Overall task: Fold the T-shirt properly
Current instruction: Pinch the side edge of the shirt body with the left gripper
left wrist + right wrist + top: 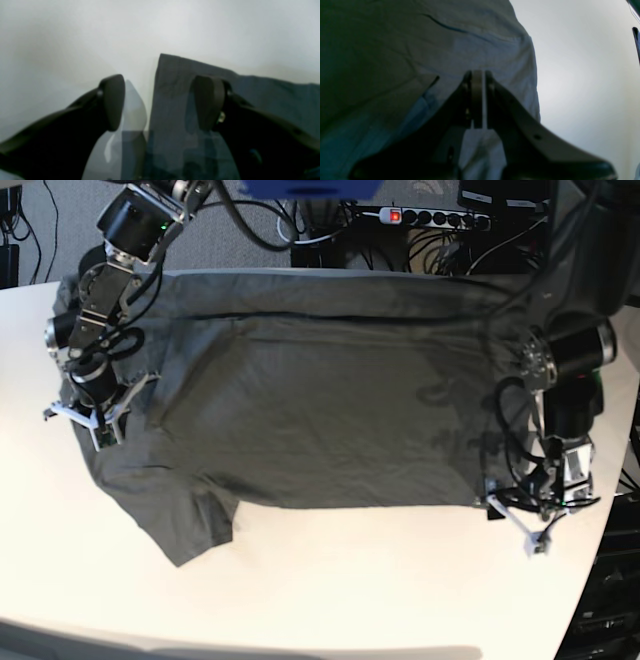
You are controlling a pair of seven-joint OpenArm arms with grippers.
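The dark grey T-shirt [320,410] lies spread flat across the white table [350,590], one short sleeve [190,530] pointing toward the front. My left gripper [512,525] stands open at the shirt's front right corner. In the left wrist view this gripper [160,102] straddles the shirt's edge [170,82], one finger over fabric and the other over bare table [75,37]. My right gripper [85,425] is at the shirt's left edge. In the right wrist view it [478,100] is shut just above the T-shirt [395,50], with no cloth visible between its fingers.
A power strip [440,218] and cables run behind the table's back edge. Dark equipment [610,600] stands off the right side. The table's front edge curves near the bottom of the base view. White table [582,75] shows beside the shirt.
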